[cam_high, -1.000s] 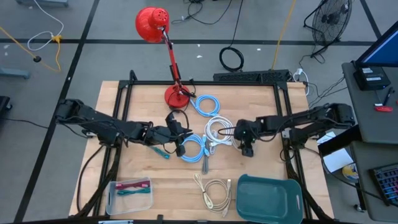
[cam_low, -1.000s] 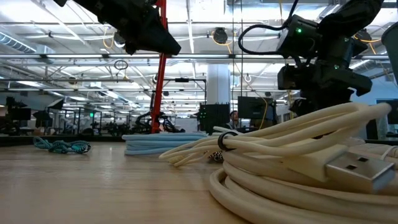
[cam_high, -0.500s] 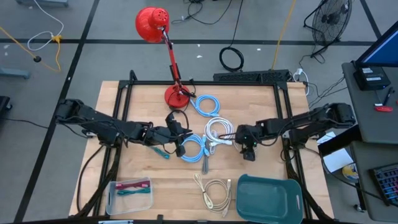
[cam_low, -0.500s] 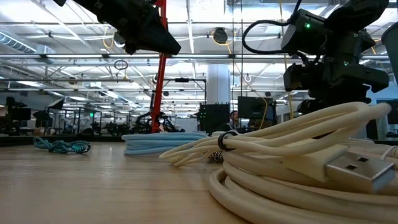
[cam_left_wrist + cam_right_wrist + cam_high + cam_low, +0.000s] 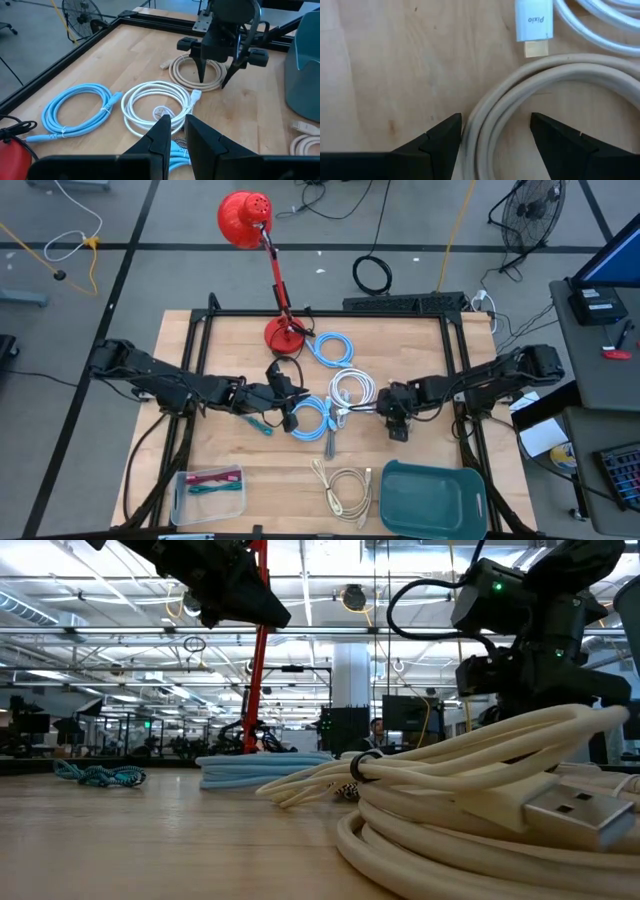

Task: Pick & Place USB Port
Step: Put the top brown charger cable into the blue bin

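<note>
Right gripper [image 5: 495, 135] open astride one beige cable [image 5: 530, 95].

Cable coils [image 5: 352, 390] between both arms

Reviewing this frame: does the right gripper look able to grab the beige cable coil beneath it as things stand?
Probably yes. The right gripper is open, its fingers straddling the strands of the beige cable coil; nothing blocks it, and the white plug lies clear beyond.
</note>
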